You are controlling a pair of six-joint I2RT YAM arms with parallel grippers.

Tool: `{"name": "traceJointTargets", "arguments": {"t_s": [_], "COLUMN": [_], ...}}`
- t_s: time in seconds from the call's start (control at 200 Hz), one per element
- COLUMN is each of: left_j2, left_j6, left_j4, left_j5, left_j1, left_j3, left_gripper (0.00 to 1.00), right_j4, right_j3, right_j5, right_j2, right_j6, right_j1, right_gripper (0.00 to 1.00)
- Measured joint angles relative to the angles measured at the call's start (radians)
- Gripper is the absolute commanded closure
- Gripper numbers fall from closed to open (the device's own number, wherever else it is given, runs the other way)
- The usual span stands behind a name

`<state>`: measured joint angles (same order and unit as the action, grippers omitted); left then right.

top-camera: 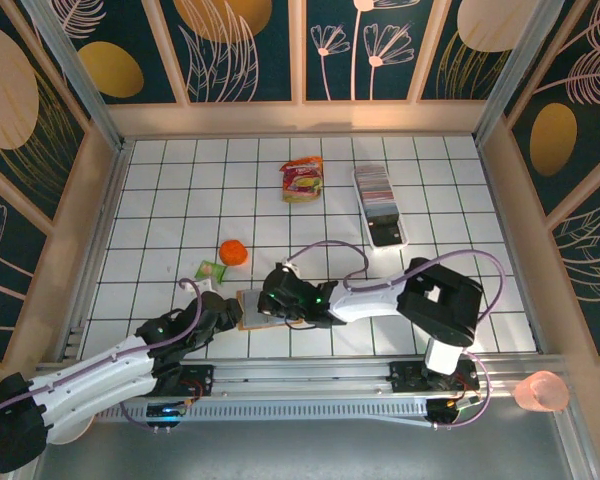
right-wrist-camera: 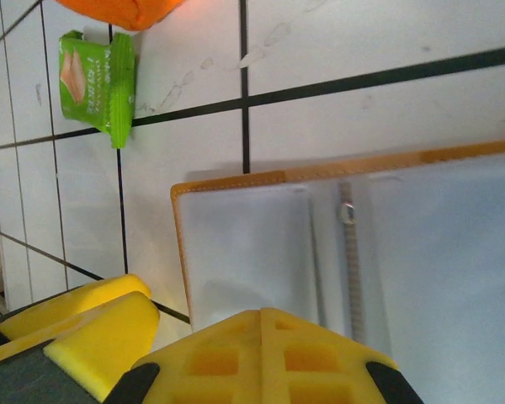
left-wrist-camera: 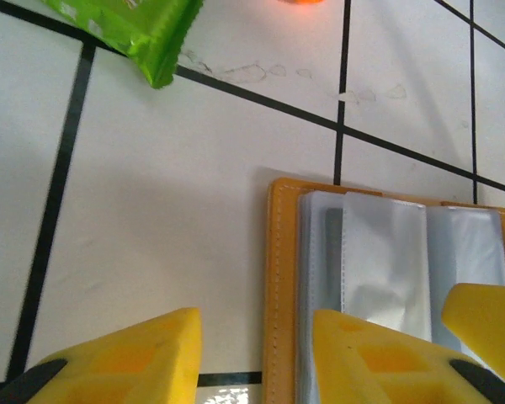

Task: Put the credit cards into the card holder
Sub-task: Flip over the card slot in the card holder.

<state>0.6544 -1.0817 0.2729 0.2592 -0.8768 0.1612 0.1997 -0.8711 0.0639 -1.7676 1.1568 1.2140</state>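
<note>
Open card holder [left-wrist-camera: 279, 269] between two yellow grippers; credit cards [top-camera: 378, 190] far off.

Nearest you, the left gripper [left-wrist-camera: 252, 328] has its jaws apart, astride the holder's orange edge near the front of the table [top-camera: 180, 200]. The right gripper [right-wrist-camera: 261, 328] hangs over the clear sleeves [left-wrist-camera: 379, 261], jaws together, no card seen in them. Closing the left here could pinch the cover and drag it, or knock the two grippers together. Just beyond lie a green packet [left-wrist-camera: 143, 29] and an orange ball [top-camera: 233, 252]. The cards sit in a clear tray [top-camera: 392, 238], well apart, far right.
</note>
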Motion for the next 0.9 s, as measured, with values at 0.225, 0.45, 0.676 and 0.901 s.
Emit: {"name": "traceJointTargets", "arguments": {"t_s": [0.225,0.45,0.676,0.901], "left_j2": [0.007,0.113,0.165,0.167], "left_j6": [-0.011,0.005,0.027,0.043], "left_j4": [-0.014,-0.112,-0.206,-0.257], "left_j5": [0.032,-0.016,-0.083,-0.156], "left_j1": [0.003,0.039,0.089,0.101], "left_j3": [0.013,0.021,0.024,0.022], "left_gripper": [0.43,0.42,0.38,0.37], "right_j4": [-0.018,-0.048,-0.103,-0.122], "right_j3": [-0.041,-0.041,-0.037,-0.036], "right_j5": [-0.036,-0.039,-0.032,0.011], "right_j2": [-0.046,-0.012,0.244,0.534], "right_j6": [-0.036,-0.114,-0.309,-0.717], "right_j1": [0.000,-0.004,-0.114,-0.303], "right_gripper": [1.00,1.00,1.00,1.00]}}
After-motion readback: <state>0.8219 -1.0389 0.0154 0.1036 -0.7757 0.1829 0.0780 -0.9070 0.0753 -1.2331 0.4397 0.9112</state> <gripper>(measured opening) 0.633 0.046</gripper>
